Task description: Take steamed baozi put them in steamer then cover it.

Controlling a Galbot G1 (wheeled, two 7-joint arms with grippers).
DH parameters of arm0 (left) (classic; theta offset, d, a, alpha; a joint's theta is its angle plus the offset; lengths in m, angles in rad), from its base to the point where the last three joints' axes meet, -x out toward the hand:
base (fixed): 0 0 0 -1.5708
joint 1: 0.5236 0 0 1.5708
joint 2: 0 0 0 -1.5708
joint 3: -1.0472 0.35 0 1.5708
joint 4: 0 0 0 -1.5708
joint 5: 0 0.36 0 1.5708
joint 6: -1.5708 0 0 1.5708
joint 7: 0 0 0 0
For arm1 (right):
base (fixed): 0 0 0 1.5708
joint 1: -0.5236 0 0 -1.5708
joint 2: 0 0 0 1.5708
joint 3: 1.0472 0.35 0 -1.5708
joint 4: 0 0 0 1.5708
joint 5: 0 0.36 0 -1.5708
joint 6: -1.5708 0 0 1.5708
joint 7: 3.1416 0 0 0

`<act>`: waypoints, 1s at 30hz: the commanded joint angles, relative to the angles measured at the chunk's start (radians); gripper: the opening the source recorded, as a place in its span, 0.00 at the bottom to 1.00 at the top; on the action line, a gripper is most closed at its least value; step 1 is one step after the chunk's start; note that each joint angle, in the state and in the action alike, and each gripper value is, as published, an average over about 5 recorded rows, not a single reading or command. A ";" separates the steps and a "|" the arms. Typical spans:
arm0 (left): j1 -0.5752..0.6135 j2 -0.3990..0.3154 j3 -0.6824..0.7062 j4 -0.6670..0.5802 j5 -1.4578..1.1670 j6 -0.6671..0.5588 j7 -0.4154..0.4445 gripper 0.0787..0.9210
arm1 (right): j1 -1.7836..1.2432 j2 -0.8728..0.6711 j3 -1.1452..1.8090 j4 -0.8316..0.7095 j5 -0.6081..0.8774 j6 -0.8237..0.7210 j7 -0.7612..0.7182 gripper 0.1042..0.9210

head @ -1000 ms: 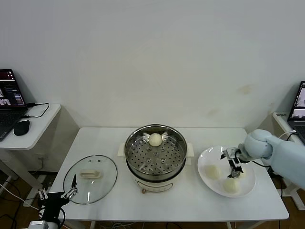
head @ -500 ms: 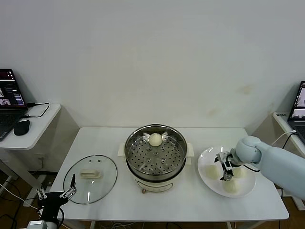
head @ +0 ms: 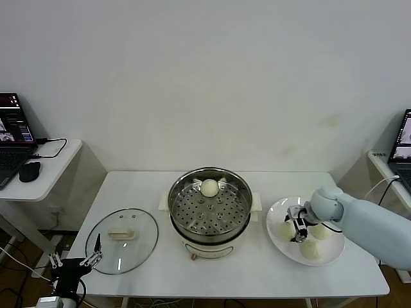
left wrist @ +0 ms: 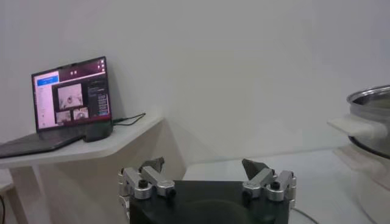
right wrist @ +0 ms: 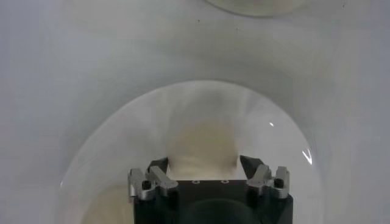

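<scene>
The steamer [head: 209,208] stands mid-table with one baozi [head: 209,187] at the back of its perforated tray. Three more baozi lie on the white plate [head: 276,209]: a left one [head: 285,230], a near one [head: 313,250] and a right one [head: 324,231]. My right gripper [head: 297,227] is low over the plate at the left baozi. In the right wrist view its open jaws [right wrist: 203,162] straddle that baozi [right wrist: 202,143], one finger on each side. The glass cover [head: 122,239] lies flat on the table to the left. My left gripper [head: 77,263] is parked open off the front-left corner.
A side table at the far left holds a laptop [head: 13,138] and a mouse [head: 29,171]. The left wrist view shows that laptop [left wrist: 73,91] and the steamer's edge [left wrist: 372,115]. Another laptop [head: 403,144] stands at the far right.
My right gripper has moved left across the plate, from between the near and right baozi to the left baozi. The left arm has not moved.
</scene>
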 commanded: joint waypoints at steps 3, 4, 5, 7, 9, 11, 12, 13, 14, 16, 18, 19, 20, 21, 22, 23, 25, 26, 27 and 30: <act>-0.002 0.002 0.002 -0.002 0.000 0.003 0.001 0.88 | 0.014 0.001 0.000 -0.001 0.023 -0.020 -0.017 0.62; -0.002 0.002 0.002 -0.002 0.000 0.004 0.001 0.88 | 0.022 -0.006 -0.001 0.006 0.033 -0.028 -0.018 0.61; -0.002 0.002 0.001 -0.002 0.000 0.004 0.002 0.88 | 0.034 -0.016 -0.004 0.015 0.045 -0.036 -0.021 0.61; -0.001 0.005 0.001 -0.002 -0.001 0.005 0.003 0.88 | 0.076 -0.047 -0.014 0.045 0.080 -0.053 -0.027 0.60; -0.001 0.007 0.001 0.000 -0.001 0.006 0.005 0.88 | 0.137 -0.083 -0.033 0.077 0.122 -0.063 -0.038 0.60; -0.002 0.009 0.003 0.000 -0.003 0.006 0.005 0.88 | 0.204 -0.118 -0.048 0.111 0.166 -0.074 -0.048 0.60; -0.004 0.008 0.005 -0.001 -0.005 0.006 0.003 0.88 | 0.240 -0.133 -0.053 0.127 0.186 -0.086 -0.051 0.60; -0.007 0.008 0.006 -0.001 -0.007 0.006 0.002 0.88 | 0.279 -0.148 -0.057 0.143 0.207 -0.101 -0.054 0.60; -0.009 0.008 0.008 -0.001 -0.009 0.006 0.001 0.88 | 0.317 -0.158 -0.064 0.156 0.225 -0.116 -0.055 0.61; -0.015 0.008 0.013 0.001 -0.011 0.007 -0.001 0.88 | 0.407 -0.169 -0.092 0.180 0.264 -0.148 -0.056 0.61; -0.019 0.009 0.019 0.002 -0.010 0.007 0.000 0.88 | 0.512 -0.168 -0.149 0.203 0.304 -0.168 -0.057 0.61; -0.020 0.009 0.022 0.002 -0.010 0.007 0.001 0.88 | 0.570 -0.163 -0.184 0.214 0.325 -0.176 -0.057 0.61; -0.020 0.009 0.024 0.002 -0.009 0.007 0.001 0.88 | 0.630 -0.153 -0.225 0.225 0.346 -0.184 -0.056 0.61; -0.021 0.009 0.025 0.001 -0.009 0.007 0.001 0.88 | 0.687 -0.141 -0.263 0.235 0.366 -0.192 -0.056 0.61; -0.021 0.010 0.026 0.001 -0.009 0.007 0.002 0.88 | 0.732 -0.128 -0.293 0.241 0.384 -0.198 -0.054 0.61; -0.021 0.011 0.026 0.001 -0.010 0.007 0.002 0.88 | 0.774 -0.109 -0.321 0.247 0.406 -0.206 -0.052 0.61; -0.020 0.013 0.024 0.000 -0.010 0.006 0.001 0.88 | 0.825 -0.063 -0.359 0.253 0.454 -0.224 -0.041 0.61; -0.020 0.014 0.022 -0.001 -0.011 0.005 0.000 0.88 | 0.842 -0.036 -0.371 0.255 0.477 -0.234 -0.034 0.61; -0.020 0.014 0.020 -0.001 -0.011 0.003 -0.001 0.88 | 0.856 -0.007 -0.384 0.257 0.502 -0.246 -0.024 0.61; -0.020 0.012 0.010 -0.003 -0.011 0.002 -0.003 0.88 | 0.863 0.077 -0.406 0.264 0.575 -0.296 0.010 0.61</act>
